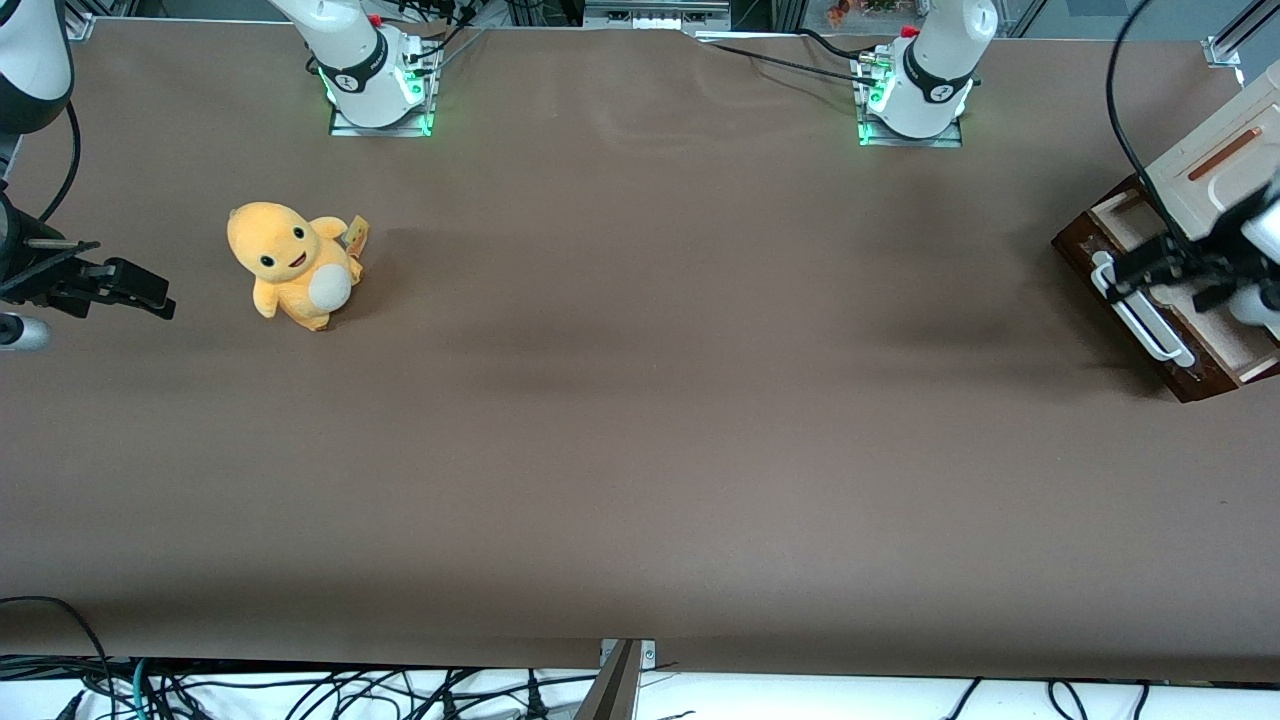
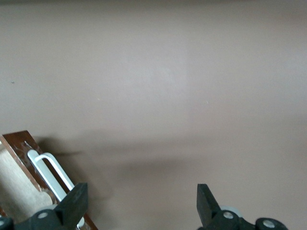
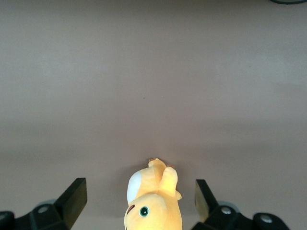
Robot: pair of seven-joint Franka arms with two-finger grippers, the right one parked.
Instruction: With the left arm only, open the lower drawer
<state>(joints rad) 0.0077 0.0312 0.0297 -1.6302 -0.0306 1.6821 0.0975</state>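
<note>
The lower drawer [image 1: 1165, 345] has a dark brown front and stands pulled out from the cream-white cabinet [image 1: 1205, 185], at the working arm's end of the table. Its pale interior [image 1: 1228, 345] shows. A long white bar handle [image 1: 1145, 322] runs along the front. The left arm's black gripper [image 1: 1125, 278] hovers over the handle's end that is farther from the front camera. In the left wrist view the gripper [image 2: 140, 206] is open, with only bare table between its fingers [image 2: 74, 203]. The handle [image 2: 50, 172] and drawer front [image 2: 19, 146] lie beside one finger.
A yellow plush toy [image 1: 295, 265] sits on the brown table [image 1: 640, 420] toward the parked arm's end. Two arm bases [image 1: 915, 100] stand at the table's edge farthest from the front camera. Cables [image 1: 300, 690] hang along the nearest edge.
</note>
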